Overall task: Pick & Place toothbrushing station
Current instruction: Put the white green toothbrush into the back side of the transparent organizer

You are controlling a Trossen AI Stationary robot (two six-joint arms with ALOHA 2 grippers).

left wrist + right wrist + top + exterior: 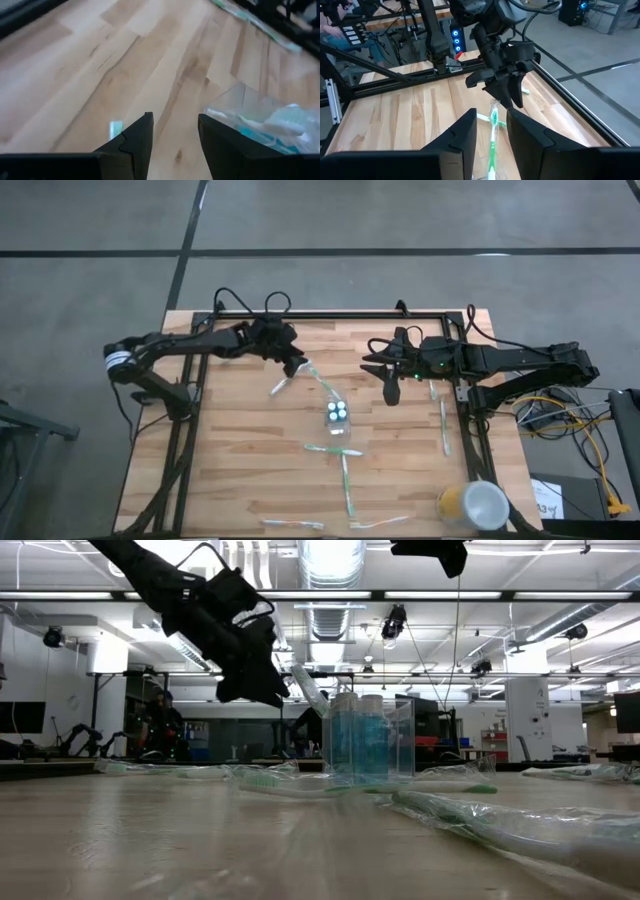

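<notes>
The clear plastic cup (338, 418) stands upright on the table's middle, with four white-capped tubes (338, 411) in it. One toothbrush (318, 383) stands in the cup and leans out over its rim toward my left gripper; it also shows in the low view (306, 686). My left gripper (296, 366) hovers open and empty just left of and beyond the cup (250, 117). My right gripper (390, 388) hangs open and empty above the table, right of the cup. Several more toothbrushes lie flat on the table, one (280, 387) below my left gripper.
Loose toothbrushes lie near the cup (332, 448), toward the near edge (347, 485), and along the right side (443, 425). A yellow cup with a white top (470, 505) lies at the near right corner. A dark frame rail (330, 317) runs along the far edge.
</notes>
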